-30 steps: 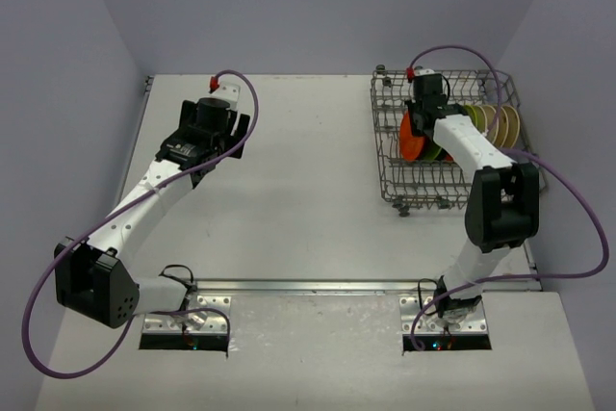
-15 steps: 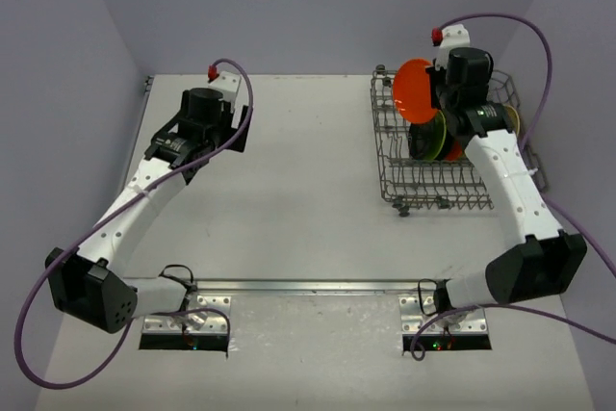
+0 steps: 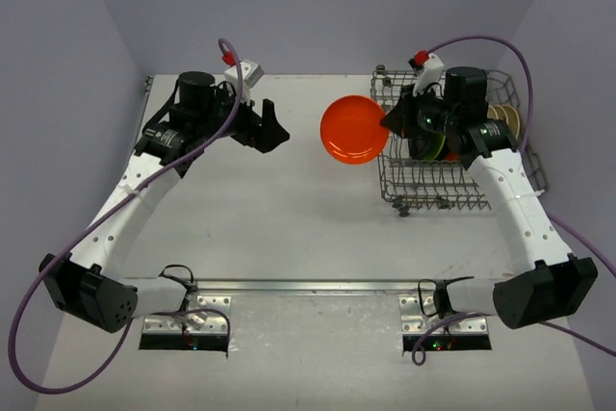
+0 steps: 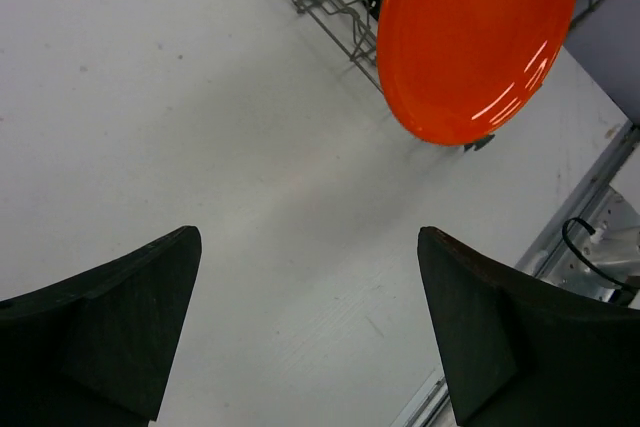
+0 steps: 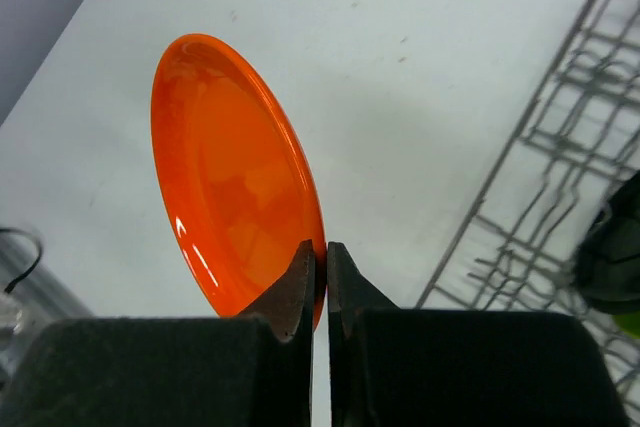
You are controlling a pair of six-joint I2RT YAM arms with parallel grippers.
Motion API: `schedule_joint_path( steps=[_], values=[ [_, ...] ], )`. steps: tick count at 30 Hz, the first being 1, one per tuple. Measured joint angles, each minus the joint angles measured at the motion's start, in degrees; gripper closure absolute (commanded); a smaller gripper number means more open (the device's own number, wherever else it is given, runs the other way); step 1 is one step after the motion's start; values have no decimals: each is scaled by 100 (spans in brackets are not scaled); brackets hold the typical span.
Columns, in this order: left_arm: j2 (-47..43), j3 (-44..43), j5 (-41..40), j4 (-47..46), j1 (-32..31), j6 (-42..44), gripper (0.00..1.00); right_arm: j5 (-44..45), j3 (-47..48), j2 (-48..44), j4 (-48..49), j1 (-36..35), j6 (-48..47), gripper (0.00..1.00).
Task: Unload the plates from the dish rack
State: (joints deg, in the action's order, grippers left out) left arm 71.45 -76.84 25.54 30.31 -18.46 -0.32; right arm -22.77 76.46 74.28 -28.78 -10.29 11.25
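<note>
My right gripper (image 3: 393, 120) (image 5: 320, 252) is shut on the rim of the orange plate (image 3: 354, 130) (image 5: 235, 177) (image 4: 470, 42), holding it in the air just left of the grey wire dish rack (image 3: 393, 172) (image 5: 545, 162). A lime green plate (image 3: 435, 146) and beige plates (image 3: 508, 118) stand in the rack behind the right arm. My left gripper (image 3: 269, 129) (image 4: 310, 277) is open and empty, pointing right toward the orange plate with a gap of bare table between them.
The white table (image 3: 289, 209) is crossed by a metal strip (image 3: 318, 285) near the arm bases. Purple walls close in the back and both sides. Purple cables loop from both arms.
The right arm has lifted the orange plate out of the rack and carried it left. The left gripper has swung right to face it, its jaws slightly narrower.
</note>
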Motion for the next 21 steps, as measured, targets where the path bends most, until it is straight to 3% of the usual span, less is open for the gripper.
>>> schedule_joint_path(
  steps=[6, 14, 17, 21],
  values=[
    [437, 0, 593, -5, -42, -219, 29, -728, -270, 0, -108, -373, 271, 100],
    [635, 0, 650, -7, -341, -193, 39, -991, -310, 58, -73, -719, 390, 100],
    [667, 1, 608, -7, -394, -146, 52, -1028, -310, 190, -61, -837, 425, 100],
    [668, 3, 446, -4, -483, -69, 79, -1034, -309, 381, -45, -942, 486, 100]
  ],
)
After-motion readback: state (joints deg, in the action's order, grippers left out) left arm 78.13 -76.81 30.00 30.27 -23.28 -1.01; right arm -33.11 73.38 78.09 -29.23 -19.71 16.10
